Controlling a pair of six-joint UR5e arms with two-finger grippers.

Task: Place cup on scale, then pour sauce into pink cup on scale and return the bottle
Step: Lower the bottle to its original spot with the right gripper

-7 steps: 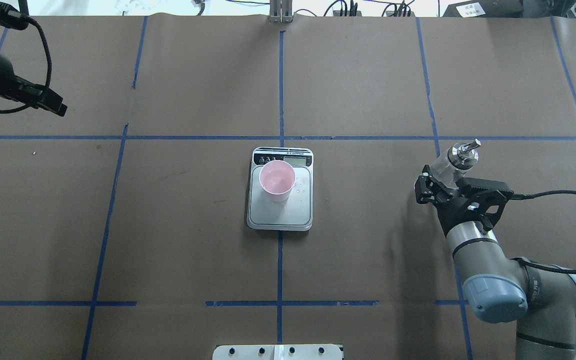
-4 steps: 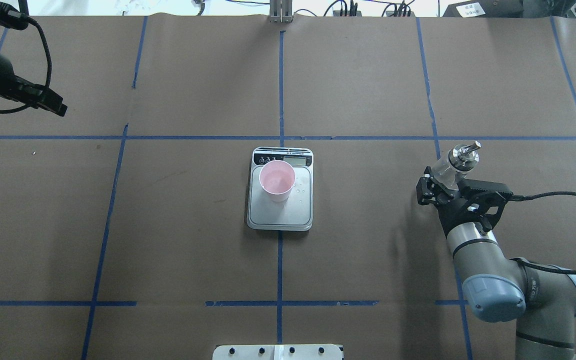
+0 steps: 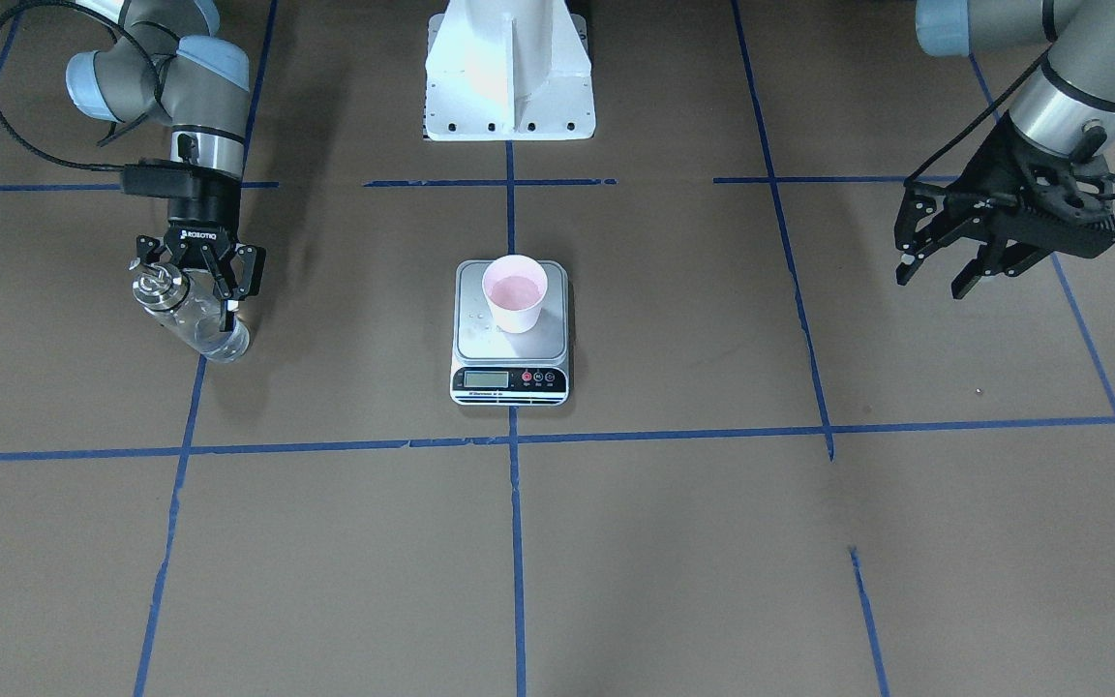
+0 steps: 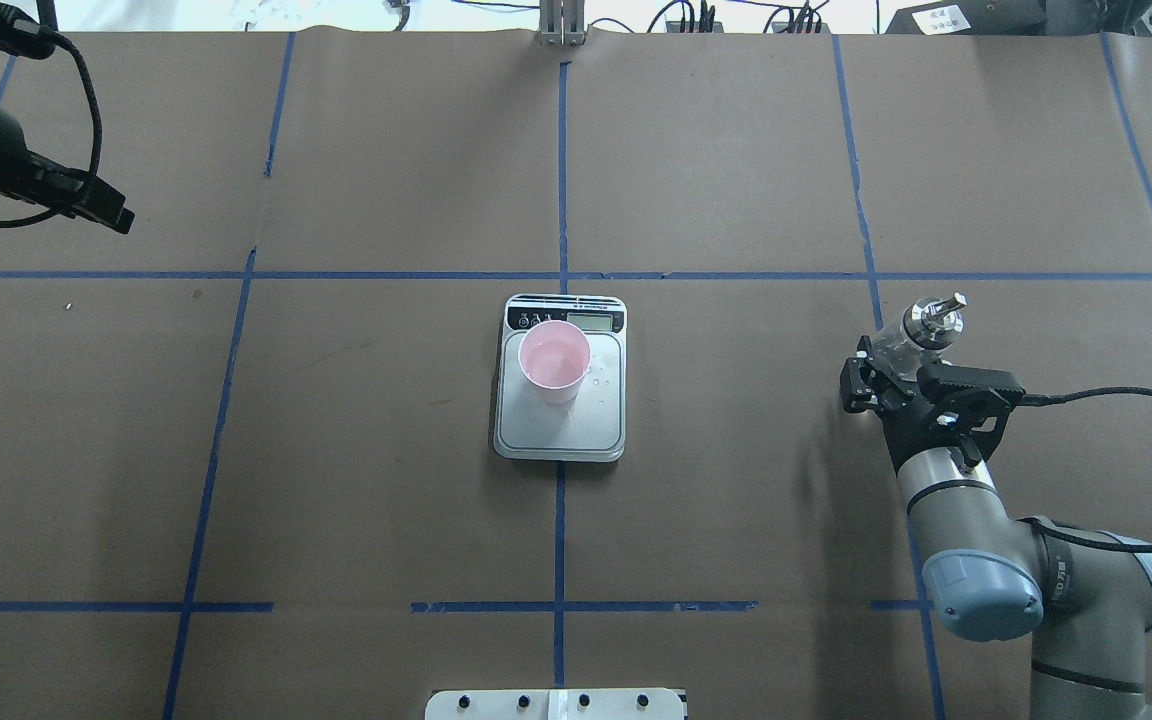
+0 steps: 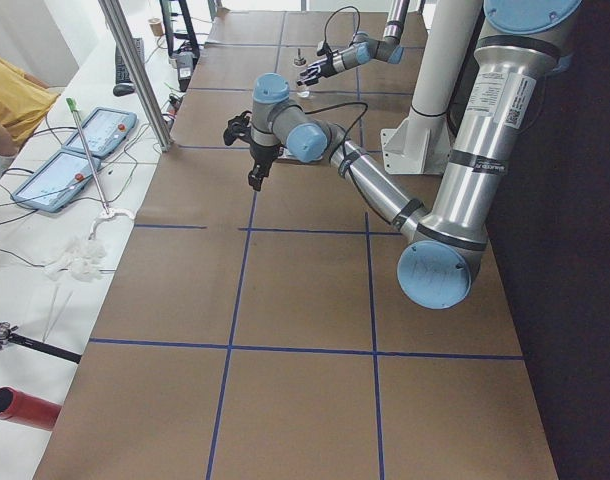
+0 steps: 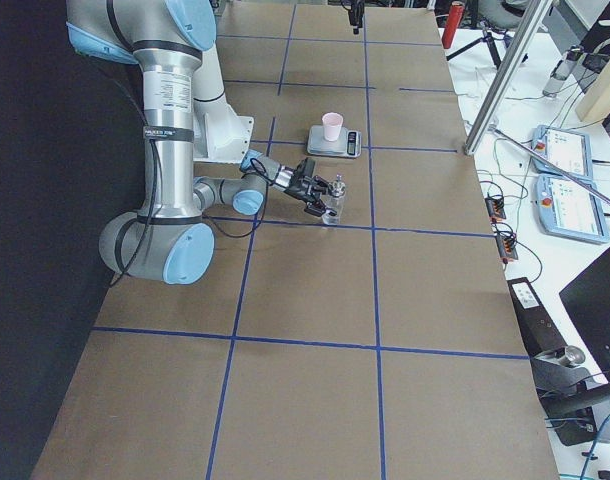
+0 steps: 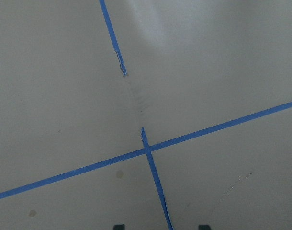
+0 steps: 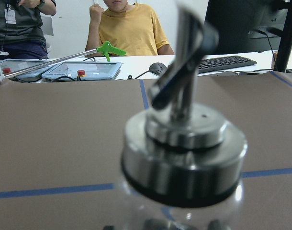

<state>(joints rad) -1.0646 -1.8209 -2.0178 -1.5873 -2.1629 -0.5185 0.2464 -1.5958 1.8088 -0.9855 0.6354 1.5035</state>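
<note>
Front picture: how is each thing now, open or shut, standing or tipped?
Small pale pink tapered cup: upright on the scale.
Flat silver digital scale: bearing the cup.
Small clear glass bottle with silver spout cap: upright, gripped.
Right end effector: shut on the bottle.
Left end effector: open, empty.

A robotics lab – a two-arm test bench with operators' desks beside it.

The table (image 4: 386, 450) is covered in brown paper and marked off into a grid with blue tape (image 4: 559, 520). Two grey-and-blue industrial arms, one (image 4: 986, 560) at each side (image 3: 1070, 87), rise around a white bolted pedestal (image 3: 509, 68). An aluminium post (image 5: 135, 70) stands at the table's edge. On the white bench alongside lie control pendants (image 6: 575, 208) with red stop buttons and loose cables (image 5: 15, 250) – and beyond the table the right wrist view shows a keyboard (image 8: 227, 63), a dark monitor (image 8: 241, 26) and a seated person in a yellow shirt (image 8: 129, 31).
</note>
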